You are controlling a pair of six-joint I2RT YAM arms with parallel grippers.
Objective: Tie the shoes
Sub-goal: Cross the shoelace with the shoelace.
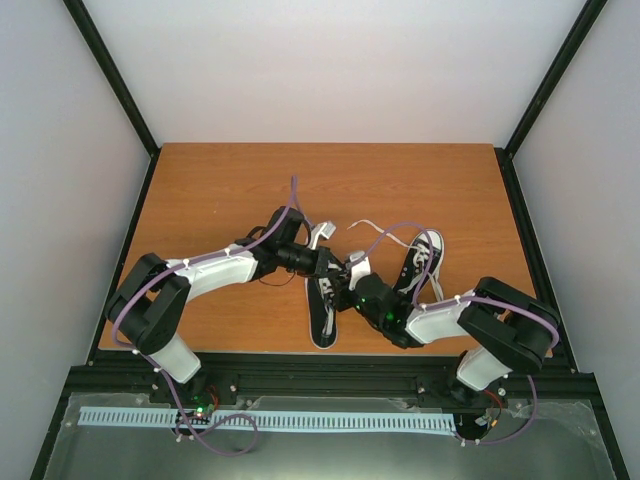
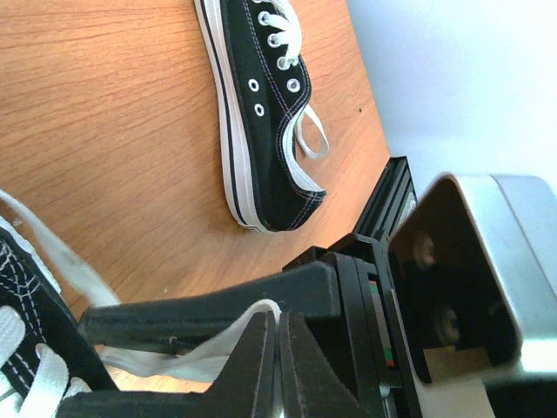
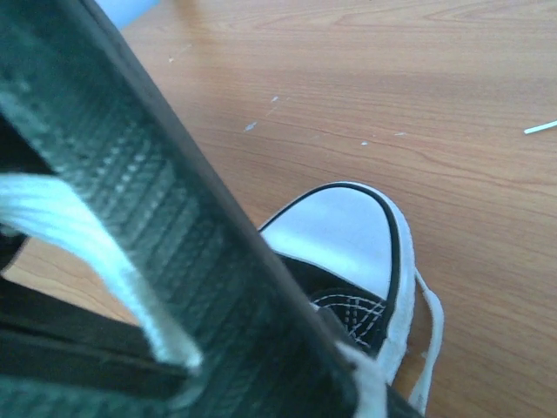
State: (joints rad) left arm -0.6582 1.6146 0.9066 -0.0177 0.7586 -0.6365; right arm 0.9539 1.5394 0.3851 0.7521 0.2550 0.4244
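Seen from above, a wooden table point(image 1: 200, 200) holds two small black canvas shoes with white soles and long white laces. They lie near the front middle of the table, apart from each other. The left-hand shoe point(image 1: 322, 318) lies lengthwise toward the front edge. The right-hand shoe point(image 1: 426, 258) sits tilted, a little farther back and to the right. Two robot arms reach in from the front corners and meet over the far end of the left-hand shoe, with their tips almost touching. In the left wrist view, the left gripper point(image 2: 277, 320) is clenched, its two black fingers pressed together on a flat white lace point(image 2: 228, 338). The lace runs out to the left toward the laced top of a shoe at the lower left corner. In that same view the other shoe rests on its sole farther off, its heel toward the table edge. The right gripper point(image 1: 352, 272) is next to the left one. Its wrist view is filled by one ribbed pad point(image 3: 187, 252) crossing the picture diagonally, with a strip of white lace lying against it and a second dark finger close below. The jaws look narrow, but whether they actually pinch the lace cannot be told. Behind the pad, a white toe cap point(image 3: 335, 233) rests on the wood with a loose lace end beside it. Which shoe it belongs to cannot be told.
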